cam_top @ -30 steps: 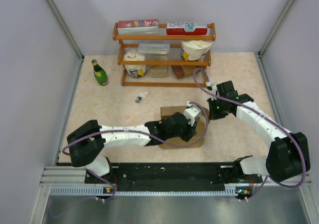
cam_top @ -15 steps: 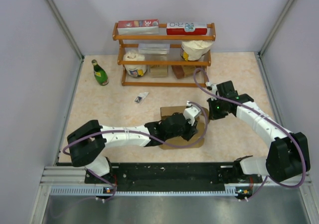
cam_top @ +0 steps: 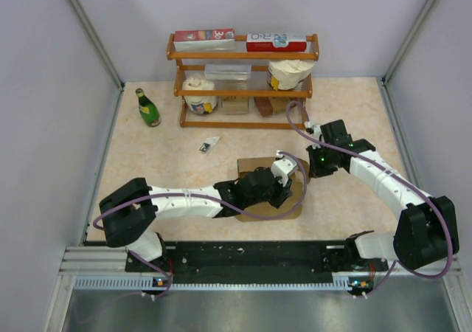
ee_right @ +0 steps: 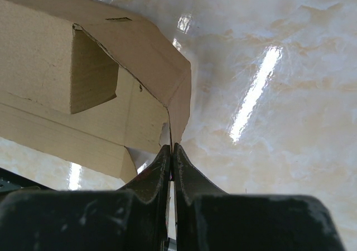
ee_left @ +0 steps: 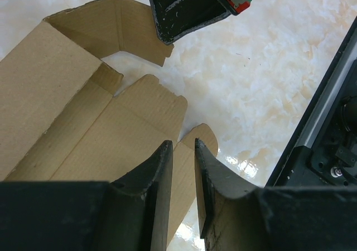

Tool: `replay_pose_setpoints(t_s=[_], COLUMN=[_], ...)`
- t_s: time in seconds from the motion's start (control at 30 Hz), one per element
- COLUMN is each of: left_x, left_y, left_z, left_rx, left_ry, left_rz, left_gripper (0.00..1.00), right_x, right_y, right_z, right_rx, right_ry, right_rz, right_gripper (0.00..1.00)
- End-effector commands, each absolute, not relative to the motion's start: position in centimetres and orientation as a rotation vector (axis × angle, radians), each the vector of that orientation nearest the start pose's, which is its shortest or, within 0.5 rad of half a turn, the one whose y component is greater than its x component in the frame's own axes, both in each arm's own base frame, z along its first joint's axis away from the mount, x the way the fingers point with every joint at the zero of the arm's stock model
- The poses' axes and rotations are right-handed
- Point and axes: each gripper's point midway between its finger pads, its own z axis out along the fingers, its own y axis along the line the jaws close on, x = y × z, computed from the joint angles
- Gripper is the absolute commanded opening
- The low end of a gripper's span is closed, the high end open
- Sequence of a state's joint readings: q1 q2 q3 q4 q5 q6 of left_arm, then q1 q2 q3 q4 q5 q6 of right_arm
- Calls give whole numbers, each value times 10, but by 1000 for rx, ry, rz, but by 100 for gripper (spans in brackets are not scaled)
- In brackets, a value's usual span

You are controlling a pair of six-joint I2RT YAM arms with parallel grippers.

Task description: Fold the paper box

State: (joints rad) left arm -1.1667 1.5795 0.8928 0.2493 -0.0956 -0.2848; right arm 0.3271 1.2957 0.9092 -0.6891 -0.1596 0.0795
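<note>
Marble bench (cam_top: pixel 162 170): box (cam_top: pixel 251 164) half-folded. Right hand (ee_right: pixel 172 149) pinched shut on flap (ee_right: pixel 179 95) corner; left hand (ee_left: pixel 184 164) slightly apart over tab (ee_left: pixel 196 136), nothing gripped. Next: likely fold flap inward.

The paper box (cam_top: pixel 249 164) is plain brown, unprinted cardboard. The worktop (cam_top: pixel 162 162) is cream with pale marbled veining. The left claw (ee_left: pixel 183 145) and the right claw (ee_right: pixel 171 146) are black. At the far left a dark green bottle (cam_top: pixel 147 108) carries a yellow label. The far shelf rack (cam_top: pixel 243 54) is orange-brown wood.
</note>
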Motion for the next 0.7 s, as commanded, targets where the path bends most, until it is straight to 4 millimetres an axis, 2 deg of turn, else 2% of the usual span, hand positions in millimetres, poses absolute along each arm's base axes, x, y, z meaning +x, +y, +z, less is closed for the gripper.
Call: replay_pose_setpoints(t_s=[0.0,0.67], left_x=[188,188], left_y=[-424,-423], left_z=[153,155], left_rx=[814,834], left_ry=[1837,1815], left_rz=[-850,-841], left_gripper=[27,28], right_x=[257,257], right_y=[126,129], right_z=[105,106], right_rx=[-400,-408], right_ry=[2594,2594], right_rz=[375,388], right_gripper=[0,0])
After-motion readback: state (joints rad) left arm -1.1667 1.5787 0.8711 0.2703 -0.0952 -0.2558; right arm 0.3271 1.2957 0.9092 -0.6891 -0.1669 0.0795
